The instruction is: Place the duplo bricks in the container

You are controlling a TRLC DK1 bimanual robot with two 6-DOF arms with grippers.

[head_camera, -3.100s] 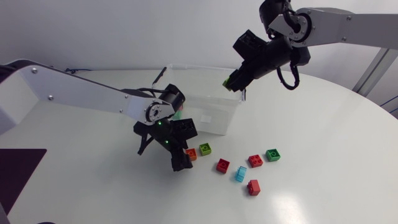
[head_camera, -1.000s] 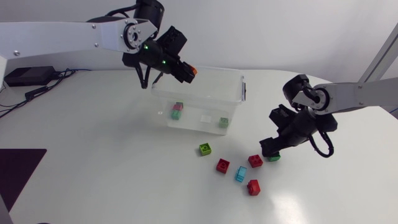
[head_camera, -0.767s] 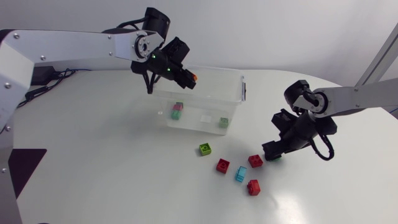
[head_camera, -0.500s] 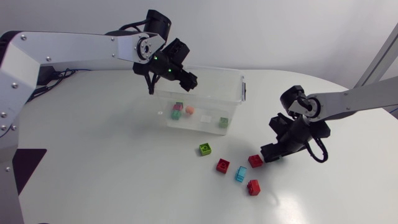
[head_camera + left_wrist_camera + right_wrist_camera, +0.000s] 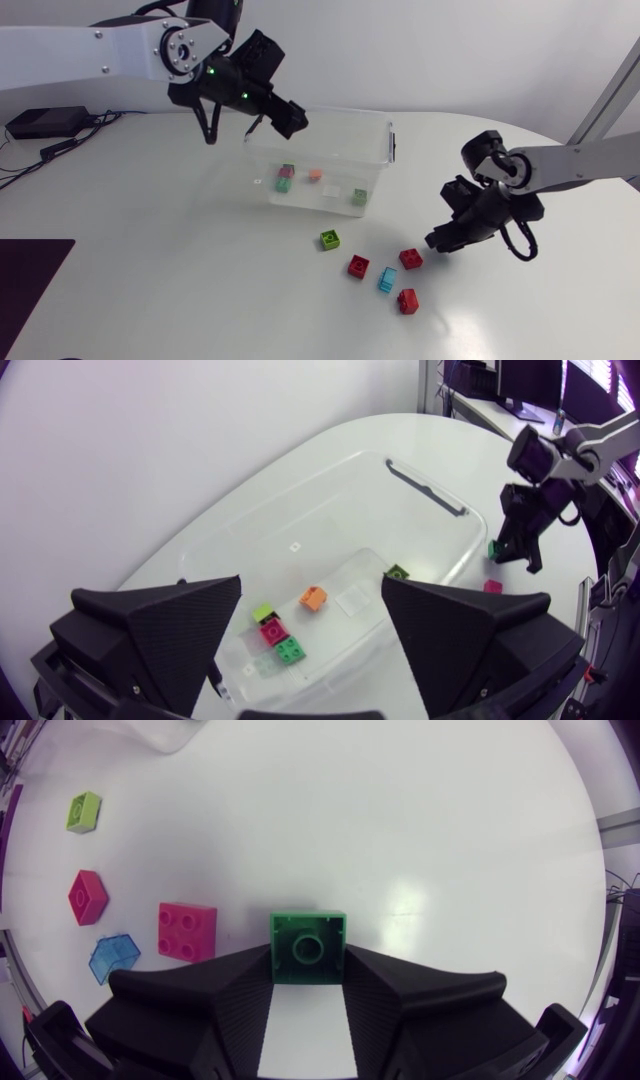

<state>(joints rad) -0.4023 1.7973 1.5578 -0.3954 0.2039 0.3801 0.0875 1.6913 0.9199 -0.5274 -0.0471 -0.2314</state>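
The left hand (image 5: 283, 116) is held above the rear left corner of the clear plastic container (image 5: 390, 140). Its fingers are spread wide and nothing is held between them. On the container's floor an orange brick (image 5: 314, 175), a small pile of green and red bricks (image 5: 285, 179) and a single green brick (image 5: 359, 197) are seen. The right hand (image 5: 440, 243) is held low over the white table (image 5: 150, 270), to the right of the container. A green duplo brick (image 5: 308, 948) is clamped between its two fingers, touched from both sides. In front of the container a lime-green brick (image 5: 329, 240), a red brick (image 5: 358, 266), a translucent blue brick (image 5: 387, 280) and a third red brick (image 5: 407, 301) are scattered on the table. A second red brick (image 5: 410, 259) is found just beside the right hand.
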